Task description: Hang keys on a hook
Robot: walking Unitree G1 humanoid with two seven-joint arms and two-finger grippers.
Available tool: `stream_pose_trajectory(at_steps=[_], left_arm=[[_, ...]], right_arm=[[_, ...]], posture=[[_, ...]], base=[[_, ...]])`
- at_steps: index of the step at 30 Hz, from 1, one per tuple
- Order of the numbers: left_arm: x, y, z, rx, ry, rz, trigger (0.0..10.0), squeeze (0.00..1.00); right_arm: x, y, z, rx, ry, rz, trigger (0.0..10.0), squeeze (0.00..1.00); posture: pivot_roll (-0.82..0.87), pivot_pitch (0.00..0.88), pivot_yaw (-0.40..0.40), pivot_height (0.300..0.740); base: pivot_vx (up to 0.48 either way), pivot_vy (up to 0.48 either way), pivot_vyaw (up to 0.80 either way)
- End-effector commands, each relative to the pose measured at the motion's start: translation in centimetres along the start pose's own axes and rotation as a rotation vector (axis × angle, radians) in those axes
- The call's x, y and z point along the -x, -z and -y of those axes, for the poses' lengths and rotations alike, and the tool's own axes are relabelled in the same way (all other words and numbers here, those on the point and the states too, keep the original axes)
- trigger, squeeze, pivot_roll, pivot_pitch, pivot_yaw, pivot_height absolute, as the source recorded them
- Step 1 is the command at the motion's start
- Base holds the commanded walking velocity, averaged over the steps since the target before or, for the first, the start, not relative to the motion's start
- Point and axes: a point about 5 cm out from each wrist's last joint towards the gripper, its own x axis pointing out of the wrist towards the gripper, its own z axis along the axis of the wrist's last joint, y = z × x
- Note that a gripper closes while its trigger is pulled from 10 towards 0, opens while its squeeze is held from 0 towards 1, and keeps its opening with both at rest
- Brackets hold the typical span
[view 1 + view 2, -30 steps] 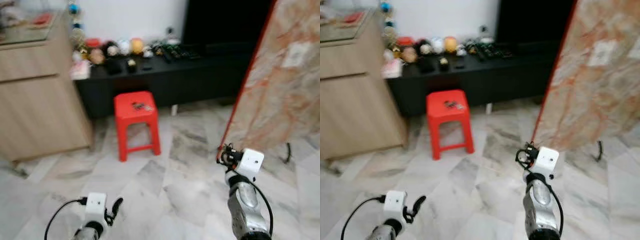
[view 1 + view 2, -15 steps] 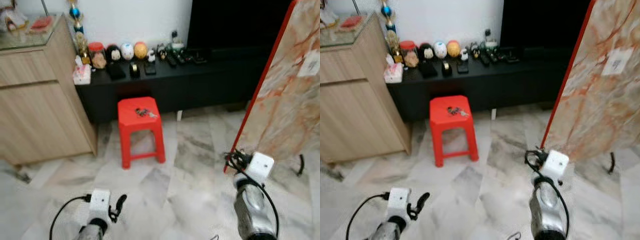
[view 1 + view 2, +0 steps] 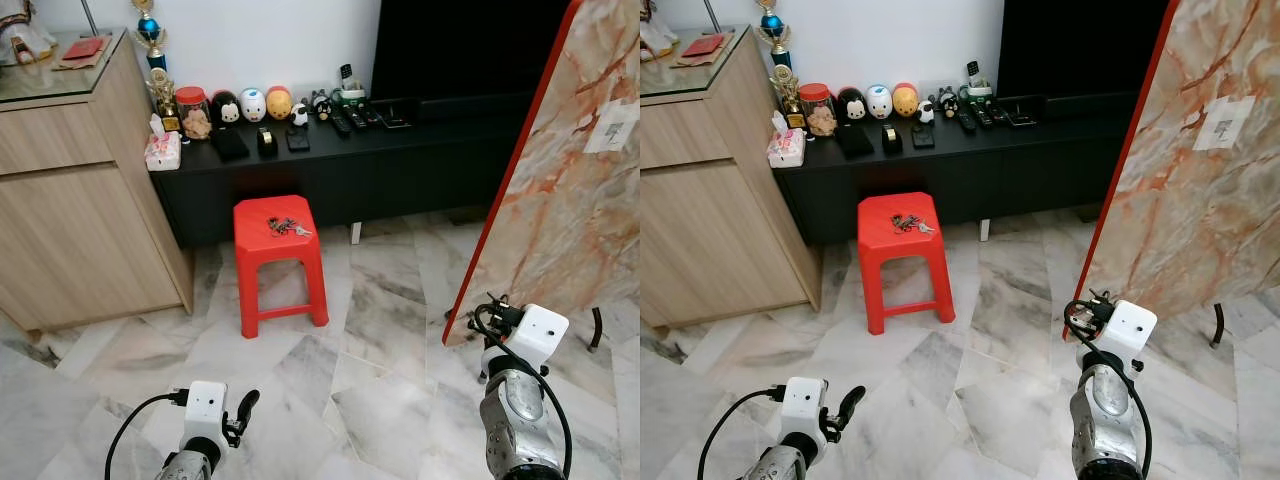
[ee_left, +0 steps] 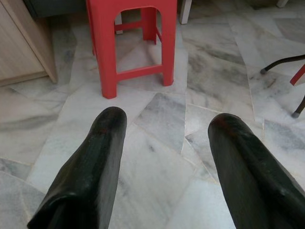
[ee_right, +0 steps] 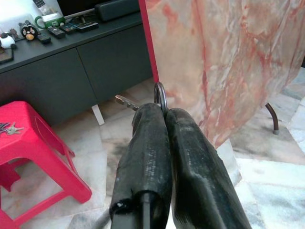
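A: Keys (image 5: 143, 102): a ring and one key blade are seen pinched at the tips of the right gripper (image 5: 164, 114), fingers pressed together on the ring. The arm is held low over the marble floor (image 3: 380, 390), just beside the leaning marble-pattern panel (image 3: 590, 170).

B: A second bunch of keys (image 3: 281, 227) is noted lying on the red plastic stool (image 3: 278, 255), untouched. Left gripper (image 4: 167, 143)?

A: Fingers are spread wide, nothing held; it is pointed at the floor near the stool.

B: Step in hand?

A: Judged as carrying to the hook. The pinch on the ring should be kept firm, with the ring left proud of the fingertips so an open loop can be slipped over a hook. The wrist should be kept steady so the blade is not swung.

B: Hard to make out?

A: No hook can be picked out in these views, so the target cannot be placed. How many keys are on the held ring cannot be told; most is hidden behind the fingers. Items on the black TV console (image 3: 330, 160) are small: figurines, remotes, a jar. The wooden cabinet (image 3: 80, 200) is cut off at the frame edge.
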Motion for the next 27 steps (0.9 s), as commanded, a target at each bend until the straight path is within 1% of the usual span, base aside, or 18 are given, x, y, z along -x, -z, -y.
stream_pose_trajectory(at_steps=[1,20,23,27], left_arm=[[-0.03,0.05,0.26,-0.004,0.012,-0.003,10.0,0.00],[-0.08,0.00,0.34,-0.004,0.019,-0.001,10.0,0.00],[-0.06,0.02,0.37,-0.002,0.018,-0.001,10.0,0.00],[0.01,0.15,0.39,-0.004,0.012,-0.004,10.0,0.00]], right_arm=[[-0.44,-1.14,0.10,-0.002,0.006,0.047,10.0,0.00],[-0.62,-1.48,0.49,-0.011,0.048,0.062,10.0,0.00],[-0.62,-1.28,0.60,-0.014,0.057,0.045,10.0,0.00],[-0.56,-1.11,0.54,-0.024,0.055,0.039,10.0,0.00]], posture=[[0.00,0.000,-0.040,0.740],[0.00,0.000,-0.040,0.740],[0.00,0.000,-0.041,0.740],[0.00,0.000,-0.041,0.740]], base=[[0.259,0.000,0.00],[0.295,0.000,0.00],[0.305,0.000,0.00],[0.292,0.000,-0.78]])
